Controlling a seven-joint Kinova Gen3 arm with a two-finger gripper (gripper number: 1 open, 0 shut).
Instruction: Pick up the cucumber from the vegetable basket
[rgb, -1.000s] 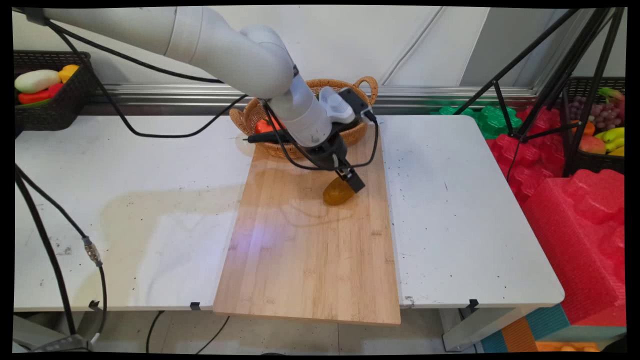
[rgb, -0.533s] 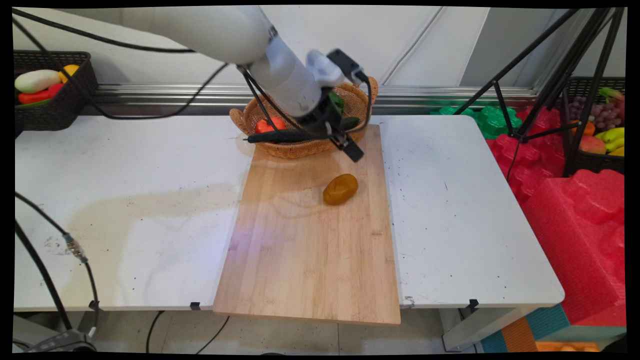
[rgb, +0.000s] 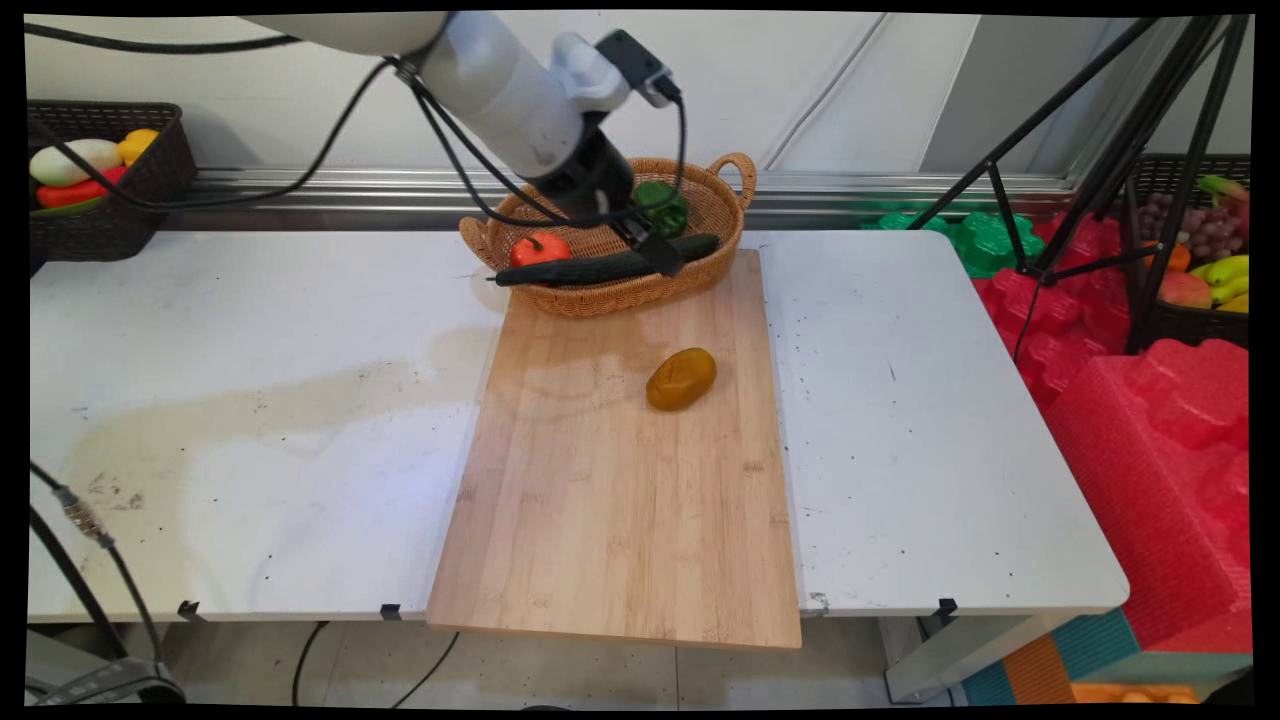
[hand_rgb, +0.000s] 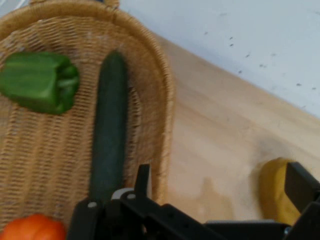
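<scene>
The gripper (rgb: 655, 255), fingers spread and empty, hangs over the wicker basket (rgb: 700, 200) above the cucumber (hand_rgb: 110, 130), left of the green pepper (rgb: 662, 205).

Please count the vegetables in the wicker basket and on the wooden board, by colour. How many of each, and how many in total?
Green: 2, the pepper and the cucumber, both in the wicker basket
Red: 1, the tomato, in the basket
Yellow-brown: 1, the potato, on the wooden board
Total: 4
</scene>
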